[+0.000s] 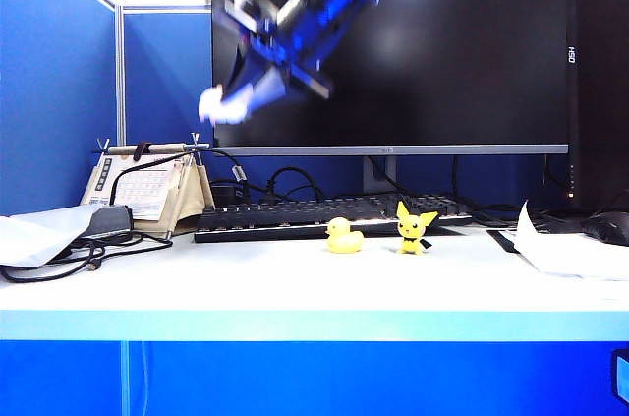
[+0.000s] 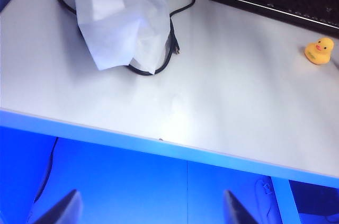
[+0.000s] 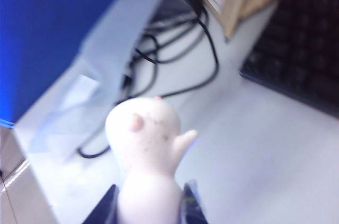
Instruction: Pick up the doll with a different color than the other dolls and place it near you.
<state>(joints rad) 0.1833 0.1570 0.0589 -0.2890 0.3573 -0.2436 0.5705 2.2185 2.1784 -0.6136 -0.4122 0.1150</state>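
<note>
1. The right wrist view gives the close-up: the right gripper (image 3: 150, 203) has its jaws clamped on the pale white-pink doll (image 3: 145, 155), whose rounded head points away from the camera, over the white desk (image 3: 275, 150).
2. The exterior view shows what that close-up can't: the blurred right arm is high in front of the black monitor (image 1: 442, 42), slanting down toward the left, with the doll (image 1: 218, 104) a pale blob at its tip, well above the desk.
3. On the desk in front of the keyboard (image 1: 295, 214) are the yellow rubber duck (image 1: 344, 237) and, just beside it, the yellow pointy-eared figure (image 1: 414, 228).
4. The left wrist view alone shows the left gripper (image 2: 151, 211), below the desk's front edge, its fingertips standing wide apart, holding nothing.
5. That view also catches the duck (image 2: 320, 51) and a white plastic bag (image 2: 122, 17) lying over black cables.
</note>
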